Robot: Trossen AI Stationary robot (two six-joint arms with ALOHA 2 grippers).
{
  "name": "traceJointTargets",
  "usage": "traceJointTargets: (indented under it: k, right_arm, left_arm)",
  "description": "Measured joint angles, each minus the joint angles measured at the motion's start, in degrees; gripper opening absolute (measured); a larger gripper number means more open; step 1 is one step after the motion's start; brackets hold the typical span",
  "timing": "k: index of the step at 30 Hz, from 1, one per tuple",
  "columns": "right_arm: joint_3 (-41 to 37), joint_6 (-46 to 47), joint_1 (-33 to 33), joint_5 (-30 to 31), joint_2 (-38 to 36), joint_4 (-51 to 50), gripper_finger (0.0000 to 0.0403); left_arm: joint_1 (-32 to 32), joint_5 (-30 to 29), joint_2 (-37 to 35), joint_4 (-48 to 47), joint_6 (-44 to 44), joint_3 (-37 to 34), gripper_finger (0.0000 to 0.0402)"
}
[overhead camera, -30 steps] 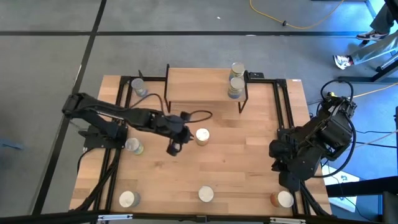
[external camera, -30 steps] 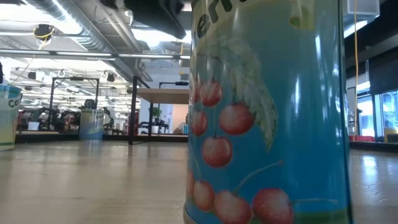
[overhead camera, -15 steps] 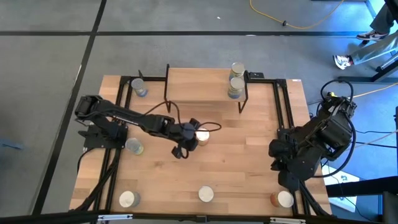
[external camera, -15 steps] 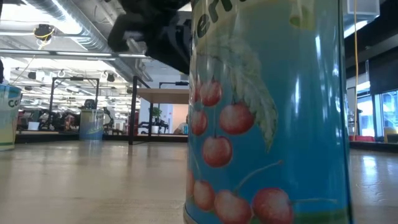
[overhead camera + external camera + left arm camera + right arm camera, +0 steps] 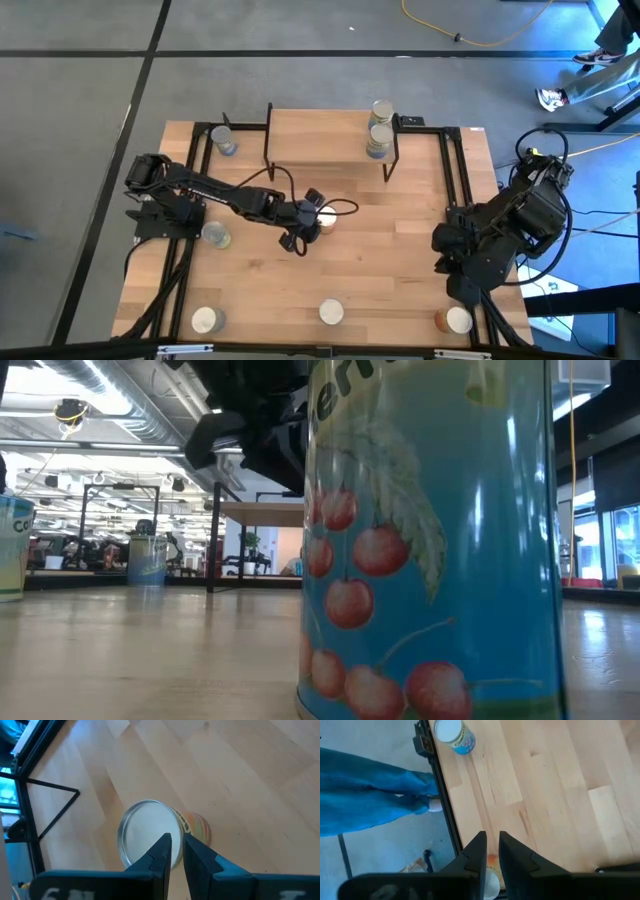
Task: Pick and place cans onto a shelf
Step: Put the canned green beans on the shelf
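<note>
A can (image 5: 147, 834) with a pale round top and a yellowish label stands upright at the table's middle (image 5: 326, 213). My left gripper (image 5: 176, 842) hangs over its top edge, slanting down from the table's left, shut to a thin slit (image 5: 312, 216). The shelf (image 5: 330, 135) stands at the far edge with two cans (image 5: 379, 110) (image 5: 378, 141) on its right end. My right gripper (image 5: 490, 842) waits shut, high over the table's near right corner, above an orange can (image 5: 491, 870). My left gripper's shut fingertips (image 5: 165, 842) show in front of the can's top rim (image 5: 172, 827), near the rim's right side. I cannot tell whether they touch it. The can stands upright on the table.
More cans stand about the table: far left (image 5: 222, 141), left (image 5: 213, 235), and along the near edge (image 5: 205, 320) (image 5: 331, 312) (image 5: 456, 320). The near-middle one fills the low view (image 5: 430, 540). A person's leg in blue trousers (image 5: 370, 795) is beside the table.
My left gripper has come down and gone toward the table's right, over the middle can, rolling about its own line as it went. Most of the move came early in that second. The can has stayed where it was.
</note>
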Motion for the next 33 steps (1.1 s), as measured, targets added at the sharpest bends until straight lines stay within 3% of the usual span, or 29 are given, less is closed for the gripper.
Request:
traceJointTargets:
  k: [10,33]
  right_arm:
    - [0.0,-0.1,0.0,7.5,0.0,0.0,0.0052]
    - [0.0,-1.4,0.0,7.5,0.1,0.0,0.0052]
  left_arm:
    - [0.0,1.4,0.0,0.0,-0.3,0.0,0.0041]
    - [1.2,3.1,0.2,0.0,-3.6,0.0,0.0041]
